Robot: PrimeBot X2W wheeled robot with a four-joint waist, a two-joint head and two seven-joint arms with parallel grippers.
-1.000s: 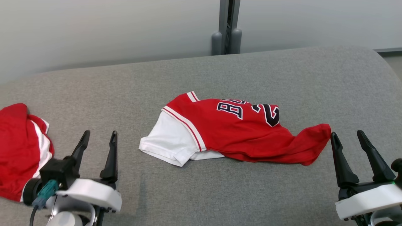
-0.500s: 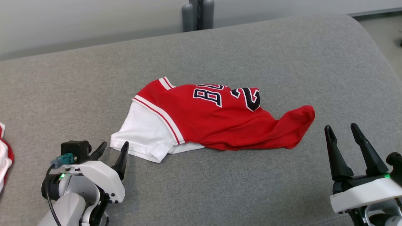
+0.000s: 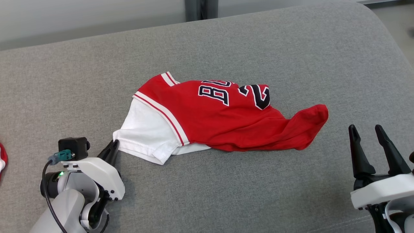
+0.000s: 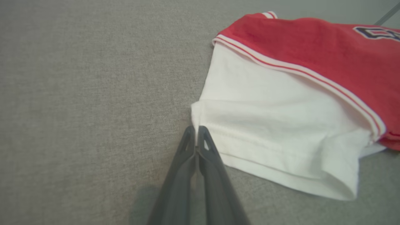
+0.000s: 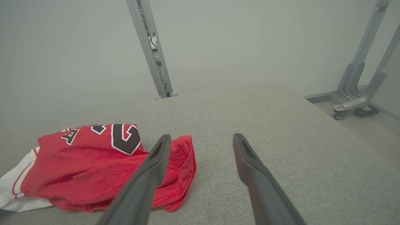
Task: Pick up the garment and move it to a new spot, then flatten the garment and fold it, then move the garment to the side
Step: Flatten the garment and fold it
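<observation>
A red jersey garment [image 3: 226,123] with black lettering and a white sleeve lies crumpled in the middle of the grey cushioned surface [image 3: 258,48]. My left gripper [image 3: 114,144] is shut, its tips pinched together on the near-left corner of the white sleeve. In the left wrist view that gripper [image 4: 196,131] meets the hem corner of the garment [image 4: 275,109]. At the lower right, my right gripper [image 3: 367,132] stands open a short way right of the garment's red end. The right wrist view has this gripper [image 5: 201,139] above the surface, with the garment [image 5: 87,162] to its left.
A sliver of another red cloth [image 3: 1,161] shows at the far left edge. A grey post [image 3: 200,8] stands behind the surface against a pale wall. A wheeled metal stand [image 5: 353,106] sits on the floor past the surface's right end.
The left gripper has gone down to the white sleeve's corner and shut there. The head camera has tilted and turned, shifting the whole picture. The right gripper stays open.
</observation>
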